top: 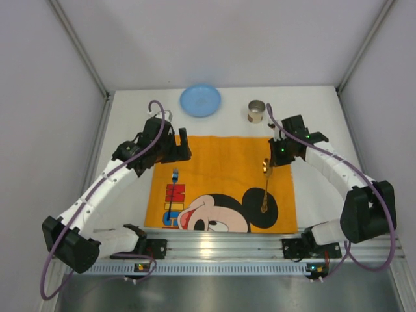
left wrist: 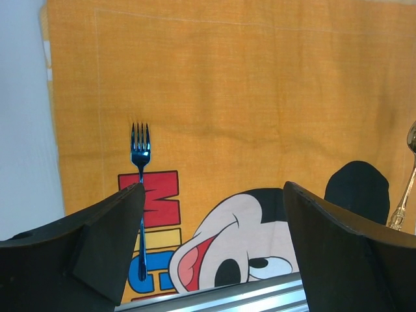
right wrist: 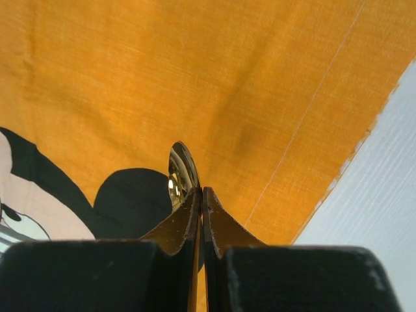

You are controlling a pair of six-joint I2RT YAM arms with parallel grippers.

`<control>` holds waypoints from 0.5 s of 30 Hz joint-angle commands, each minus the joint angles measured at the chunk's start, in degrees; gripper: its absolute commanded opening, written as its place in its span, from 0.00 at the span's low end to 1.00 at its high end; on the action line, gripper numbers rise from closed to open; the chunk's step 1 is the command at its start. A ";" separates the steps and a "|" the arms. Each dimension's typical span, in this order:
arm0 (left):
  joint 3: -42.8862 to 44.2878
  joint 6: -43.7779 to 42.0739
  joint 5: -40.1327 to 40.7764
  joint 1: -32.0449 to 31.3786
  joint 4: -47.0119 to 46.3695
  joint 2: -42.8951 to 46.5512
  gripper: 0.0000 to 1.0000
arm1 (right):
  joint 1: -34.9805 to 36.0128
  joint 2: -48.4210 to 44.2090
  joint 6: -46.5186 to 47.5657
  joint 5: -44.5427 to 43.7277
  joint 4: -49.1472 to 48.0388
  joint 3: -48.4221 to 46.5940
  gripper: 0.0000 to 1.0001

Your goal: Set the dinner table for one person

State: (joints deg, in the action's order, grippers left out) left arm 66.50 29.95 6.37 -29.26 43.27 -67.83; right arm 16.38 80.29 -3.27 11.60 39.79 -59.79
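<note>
Right gripper has its fingers pressed together low over the orange mouse placemat, with the gold spoon bowl right at their tips; I cannot tell whether they pinch it. Left gripper hangs spread wide, the blue fork flat on the cloth on its base side. Past it lies a blue plate and past the right one an upright metal cup, both on the white dinner table between pale walls.
</note>
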 commanded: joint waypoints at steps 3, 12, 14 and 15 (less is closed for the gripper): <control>-2.42 1.77 -1.36 -0.01 -1.69 2.62 0.92 | 1.19 -0.58 -1.30 -5.25 -4.01 3.36 0.00; -2.08 2.74 -0.13 -0.01 -0.20 3.76 0.92 | 3.48 7.33 -0.60 -9.83 -3.84 0.37 0.00; -2.16 3.09 0.22 -0.01 0.06 4.11 0.92 | 3.83 7.25 -0.95 -10.54 -3.93 0.81 0.00; -2.25 3.44 0.31 -0.01 0.06 4.29 0.92 | 4.18 7.33 -0.95 -10.63 -3.84 0.90 0.00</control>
State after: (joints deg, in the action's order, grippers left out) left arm 63.59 32.08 5.67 -29.26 43.68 -65.25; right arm 19.38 88.23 -4.10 2.90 37.45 -57.14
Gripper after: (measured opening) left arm 0.924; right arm 0.009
